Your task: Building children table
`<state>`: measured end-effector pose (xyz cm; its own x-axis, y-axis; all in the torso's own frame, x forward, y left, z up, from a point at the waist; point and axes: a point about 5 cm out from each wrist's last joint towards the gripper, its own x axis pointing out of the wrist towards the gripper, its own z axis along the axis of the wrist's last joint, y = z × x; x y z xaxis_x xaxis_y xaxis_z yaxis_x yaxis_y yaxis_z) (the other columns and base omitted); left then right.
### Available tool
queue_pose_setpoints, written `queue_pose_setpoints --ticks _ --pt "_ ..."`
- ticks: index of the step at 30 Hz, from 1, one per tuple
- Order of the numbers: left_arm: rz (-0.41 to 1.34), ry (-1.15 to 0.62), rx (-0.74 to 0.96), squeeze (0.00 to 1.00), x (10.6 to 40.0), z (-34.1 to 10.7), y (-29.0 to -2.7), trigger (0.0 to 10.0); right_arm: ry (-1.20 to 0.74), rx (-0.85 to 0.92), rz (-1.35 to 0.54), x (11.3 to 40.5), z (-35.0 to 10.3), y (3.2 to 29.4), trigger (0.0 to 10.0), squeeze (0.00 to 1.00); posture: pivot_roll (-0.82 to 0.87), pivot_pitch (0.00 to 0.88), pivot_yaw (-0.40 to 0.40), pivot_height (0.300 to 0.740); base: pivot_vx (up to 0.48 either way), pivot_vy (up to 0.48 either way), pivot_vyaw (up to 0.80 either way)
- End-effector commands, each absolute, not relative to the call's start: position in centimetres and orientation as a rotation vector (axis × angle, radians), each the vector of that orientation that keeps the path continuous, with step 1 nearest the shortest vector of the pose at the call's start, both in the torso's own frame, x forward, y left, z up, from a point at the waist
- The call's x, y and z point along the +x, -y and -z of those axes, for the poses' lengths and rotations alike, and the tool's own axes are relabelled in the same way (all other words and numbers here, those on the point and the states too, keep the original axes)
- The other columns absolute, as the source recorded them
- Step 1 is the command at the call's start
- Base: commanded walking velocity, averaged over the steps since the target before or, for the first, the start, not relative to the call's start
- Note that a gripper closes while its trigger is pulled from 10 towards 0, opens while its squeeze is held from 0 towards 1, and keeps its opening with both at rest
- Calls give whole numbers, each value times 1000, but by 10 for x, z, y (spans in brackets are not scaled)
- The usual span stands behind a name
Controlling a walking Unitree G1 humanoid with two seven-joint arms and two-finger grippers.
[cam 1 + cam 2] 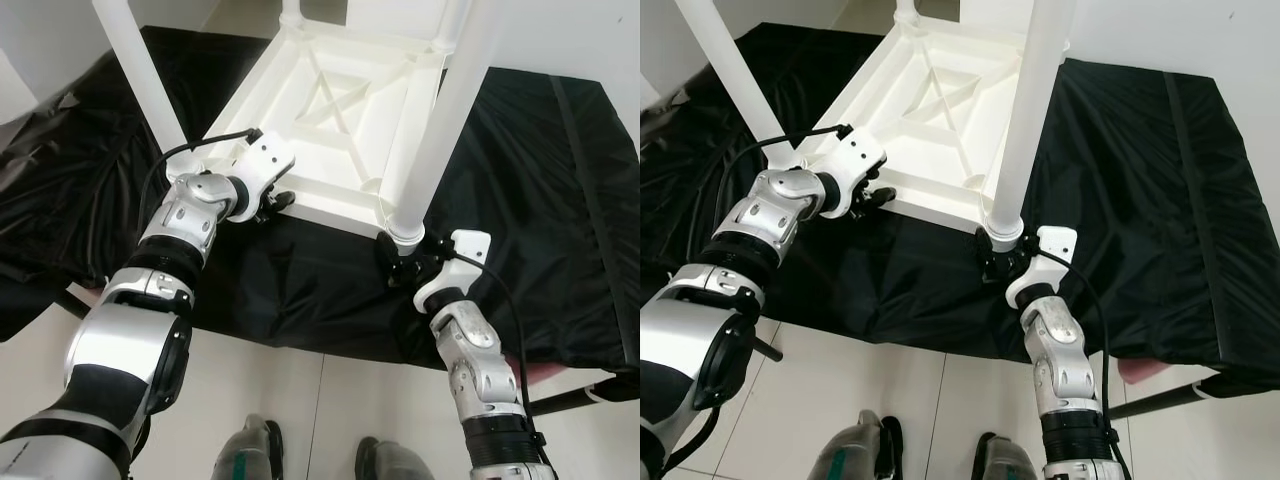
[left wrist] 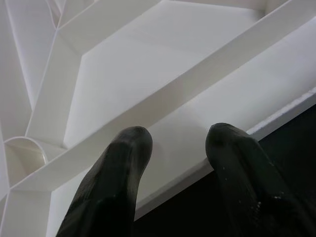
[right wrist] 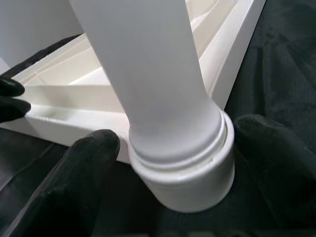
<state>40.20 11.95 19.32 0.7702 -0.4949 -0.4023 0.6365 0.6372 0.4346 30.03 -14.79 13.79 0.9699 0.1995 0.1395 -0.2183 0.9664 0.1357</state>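
White plastic children's table [image 1: 340, 110], upturned, ribbed underside up, lying on black cloth sheet [image 1: 560, 200] over pale tiled floor [image 1: 300, 400]. Round white legs standing up from corners; near-right white cylindrical leg [image 1: 435, 130] seated in collar socket [image 3: 192, 173]. Right gripper [image 3: 173, 158] spread, black fingers [image 3: 84, 168] flanking socket base on both sides, close beside it; contact not discernible. Left gripper [image 2: 177, 143] parted, fingertips [image 2: 131, 145] at near white rim of tabletop [image 2: 232, 103], nothing pinched. Robot's feet [image 1: 250, 450] at lower edge.
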Motion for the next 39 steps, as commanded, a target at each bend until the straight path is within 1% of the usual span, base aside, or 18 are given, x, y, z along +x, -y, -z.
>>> queue_pose_setpoints --ticks 1,3,4,7,13,17,19,21,22,27,29,30,32,33,35,39 --pt "434 -393 631 0 397 -151 -141 10000 122 152 -210 301 -139 148 10000 0 25 132 43 740 0 0 0" --pt "447 -501 615 0 390 -132 -151 10000 148 152 -183 307 -148 153 10000 0 24 132 48 740 0 0 0" --pt "447 -501 615 0 390 -132 -151 10000 148 152 -183 307 -148 153 10000 0 24 132 48 740 0 0 0" --pt "481 -574 601 0 383 -117 -158 10000 179 143 -151 320 -160 162 10000 0 31 130 49 740 0 0 0" --pt "493 -600 595 0 380 -111 -161 10000 189 129 -129 326 -163 167 10000 0 34 128 50 740 0 0 0" --pt "524 -659 584 0 373 -100 -163 10000 204 116 -121 330 -168 170 10000 0 42 125 52 740 0 0 0" --pt "566 -709 549 0 367 -91 -162 10000 216 112 -128 332 -172 171 10000 0 39 127 54 740 0 0 0" --pt "584 -722 531 0 365 -88 -161 10000 220 112 -131 333 -172 171 10000 0 39 127 54 740 0 0 0" --pt "631 -729 515 0 363 -88 -156 10000 219 104 -136 334 -172 171 10000 0 39 129 56 740 0 0 0" --pt "711 -729 499 0 361 -90 -148 10000 216 87 -144 336 -171 171 10000 0 38 133 59 740 0 0 0" --pt "799 -715 484 0 359 -95 -140 10000 215 73 -155 341 -171 170 10000 0 41 135 58 740 0 0 0" --pt "799 -715 484 0 359 -95 -140 10000 215 73 -155 341 -171 170 10000 0 41 135 58 740 0 0 0" --pt "907 -684 479 0 356 -105 -130 10000 215 62 -166 347 -173 169 10000 0 47 136 55 740 0 0 0" --pt "907 -684 479 0 356 -105 -130 10000 215 62 -166 347 -173 169 10000 0 47 136 55 740 0 0 0" --pt "992 -645 492 0 350 -115 -124 10000 219 53 -181 352 -176 167 10000 0 53 137 52 740 0 0 0" --pt "1045 -615 521 0 345 -123 -121 10000 224 45 -195 356 -178 166 10000 0 57 138 49 740 0 0 0"
